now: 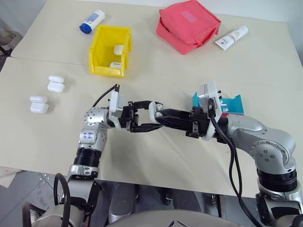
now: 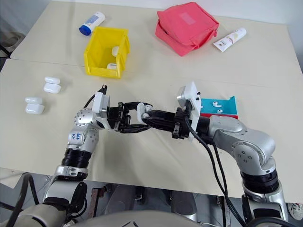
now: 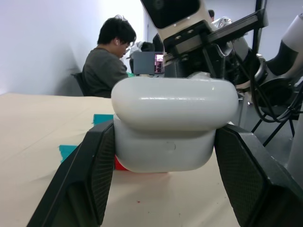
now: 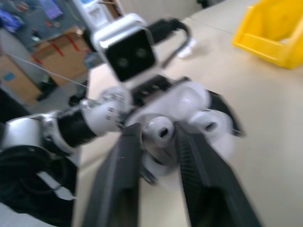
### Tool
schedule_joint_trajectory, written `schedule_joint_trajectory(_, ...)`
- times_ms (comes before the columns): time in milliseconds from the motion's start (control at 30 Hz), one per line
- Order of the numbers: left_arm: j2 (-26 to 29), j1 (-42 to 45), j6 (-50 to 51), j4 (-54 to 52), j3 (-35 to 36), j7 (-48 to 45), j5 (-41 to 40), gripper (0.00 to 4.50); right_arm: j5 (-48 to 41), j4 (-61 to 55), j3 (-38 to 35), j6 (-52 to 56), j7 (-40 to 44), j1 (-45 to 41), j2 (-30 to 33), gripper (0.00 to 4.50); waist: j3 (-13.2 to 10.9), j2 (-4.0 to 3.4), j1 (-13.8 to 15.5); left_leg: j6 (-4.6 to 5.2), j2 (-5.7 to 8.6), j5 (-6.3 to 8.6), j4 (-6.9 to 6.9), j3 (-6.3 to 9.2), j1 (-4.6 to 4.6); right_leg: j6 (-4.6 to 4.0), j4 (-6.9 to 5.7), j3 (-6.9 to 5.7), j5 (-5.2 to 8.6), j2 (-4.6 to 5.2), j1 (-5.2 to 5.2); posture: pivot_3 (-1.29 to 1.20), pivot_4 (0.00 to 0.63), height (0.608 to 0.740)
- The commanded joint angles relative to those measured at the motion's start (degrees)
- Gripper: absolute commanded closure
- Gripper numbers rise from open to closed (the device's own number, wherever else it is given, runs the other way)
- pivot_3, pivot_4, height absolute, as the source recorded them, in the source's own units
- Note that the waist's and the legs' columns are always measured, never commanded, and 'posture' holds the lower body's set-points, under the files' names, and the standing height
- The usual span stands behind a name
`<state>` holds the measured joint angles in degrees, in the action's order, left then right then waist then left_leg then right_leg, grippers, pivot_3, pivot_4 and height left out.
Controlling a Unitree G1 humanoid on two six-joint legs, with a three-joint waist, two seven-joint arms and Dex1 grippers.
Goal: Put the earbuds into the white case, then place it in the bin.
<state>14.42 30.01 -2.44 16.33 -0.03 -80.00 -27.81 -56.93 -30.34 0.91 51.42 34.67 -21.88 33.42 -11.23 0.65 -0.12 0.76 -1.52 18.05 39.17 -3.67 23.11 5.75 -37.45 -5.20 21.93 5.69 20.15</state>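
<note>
My left gripper (image 1: 150, 117) is shut on the white case (image 1: 155, 109) and holds it above the middle of the table. In the left wrist view the case (image 3: 175, 123) sits clamped between the black fingers (image 3: 94, 175). My right gripper (image 1: 161, 115) reaches in from the right to the case's open top. In the right wrist view one earbud (image 4: 158, 132) lies at that gripper's tip over the case, with a second earbud (image 4: 208, 124) seated beside it. The yellow bin (image 1: 97, 52) stands at the back left and holds two white cases (image 1: 118, 48).
Two more white cases (image 1: 56, 84) (image 1: 39, 105) lie on the table's left. A blue tray (image 2: 227, 106) with two earbuds (image 2: 216, 101) sits behind my right wrist. A red pouch (image 1: 188, 26) and two tubes (image 1: 92, 21) (image 1: 232, 38) lie at the back. A person (image 3: 106, 66) sits beyond the table.
</note>
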Motion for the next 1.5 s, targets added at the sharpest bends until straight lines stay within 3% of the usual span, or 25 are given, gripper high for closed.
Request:
schedule_joint_trajectory(33,-0.88,1.91,-0.75,-3.87,0.56,-1.36,-3.6,1.69,2.25,0.91,-0.5,0.55,-1.46,0.03,0.87,2.8,0.0,0.0,0.03,0.0,0.02,0.0,0.0,0.0,0.0,0.0,0.0,0.0,0.0,0.01,0.0,0.0,0.15,0.74)
schedule_joint_trajectory(533,0.3,2.11,-0.39,-0.18,1.17,-1.94,-2.44,1.69,1.02,-0.87,-4.89,0.86,2.11,-1.34,6.57,2.8,0.0,0.0,0.07,0.0,0.04,0.0,0.0,-0.01,0.0,0.0,0.0,0.0,0.0,0.03,0.0,0.0,0.15,0.74)
schedule_joint_trajectory(767,2.02,3.83,0.17,1.22,0.3,-1.33,-0.51,1.69,6.12,0.77,-6.94,-1.52,5.09,0.65,12.51,2.8,0.0,0.0,0.1,0.01,0.03,0.0,0.0,-0.01,0.01,0.0,0.0,0.0,0.0,0.02,0.0,0.0,0.15,0.74)
schedule_joint_trajectory(1000,5.31,7.72,2.22,0.27,-4.09,1.95,6.05,1.69,13.51,5.7,-12.77,-6.37,9.52,8.1,19.29,2.8,0.0,0.0,0.68,0.06,0.12,-0.01,0.0,-0.01,0.04,0.0,0.01,-0.02,0.0,0.04,0.0,0.0,0.15,0.74)
schedule_joint_trajectory(1100,7.56,10.11,3.88,-0.44,-7.38,2.03,9.72,1.69,15.85,6.62,-15.97,-8.78,11.25,11.56,21.25,3.47,0.0,0.0,1.06,0.07,0.13,-0.01,-0.01,-0.02,0.04,0.0,0.01,-0.03,0.0,-0.01,0.0,0.0,0.15,0.74)
schedule_joint_trajectory(1200,8.38,11.86,4.17,-0.77,-9.06,1.57,10.92,1.69,15.16,4.98,-18.93,-9.01,10.95,11.96,21.16,4.46,0.0,0.0,0.98,0.06,0.12,-0.01,-0.01,-0.07,0.04,0.0,0.01,-0.01,0.0,-0.04,0.01,0.0,0.15,0.74)
schedule_joint_trajectory(1367,8.47,12.78,4.51,-1.29,-9.55,1.43,10.56,1.69,12.57,-2.16,-18.48,-6.07,7.9,9.6,20.29,4.49,0.0,0.0,0.88,0.06,0.05,-0.02,-0.01,-0.07,0.03,0.0,0.01,0.0,0.0,-0.03,0.02,0.0,0.15,0.74)
schedule_joint_trajectory(1500,8.75,12.88,4.58,-1.58,-10.25,1.94,11.42,1.69,7.61,-8.37,-11.13,0.75,2.37,-0.39,17.88,4.49,0.0,0.0,0.35,0.05,0.04,-0.02,0.0,-0.06,0.02,0.0,0.01,0.02,0.0,-0.01,0.02,0.0,0.15,0.74)
